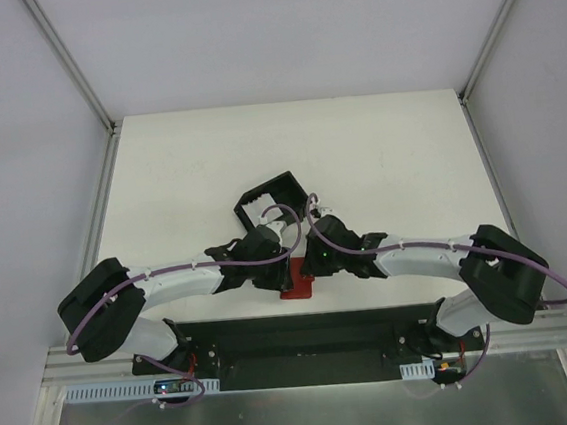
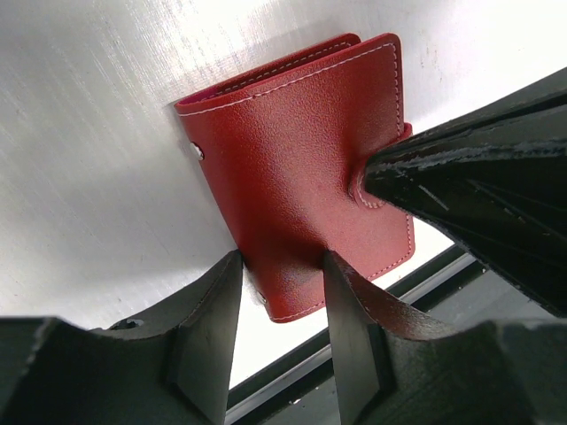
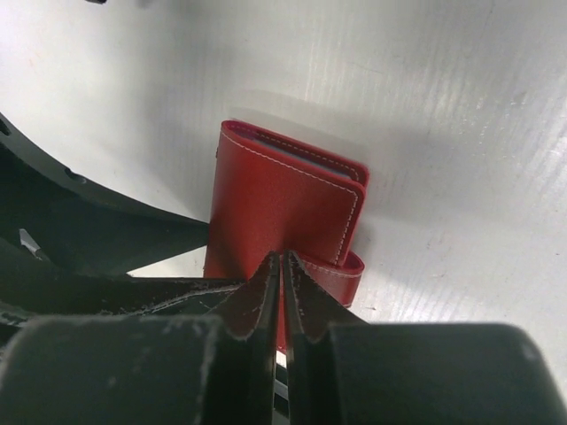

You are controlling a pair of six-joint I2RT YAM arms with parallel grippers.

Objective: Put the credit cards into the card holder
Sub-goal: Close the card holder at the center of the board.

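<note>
The card holder [image 1: 297, 290] is a red folded wallet at the table's near edge, between the two arms. In the left wrist view my left gripper [image 2: 279, 261] is part open across the lower corner of the card holder [image 2: 292, 150]: one finger is at its folded edge and the other lies on its face. My right gripper [image 3: 282, 258] is shut, with its tips pressed on the strap of the card holder [image 3: 275, 204]; the left wrist view shows its fingertips [image 2: 376, 181] meeting the snap. The credit cards are hidden from view.
A black open-sided box [image 1: 272, 198] stands just beyond the two wrists. The black base plate [image 1: 305, 336] runs along the table's near edge right below the wallet. Grey walls enclose the white table [image 1: 378, 153] on the left and right.
</note>
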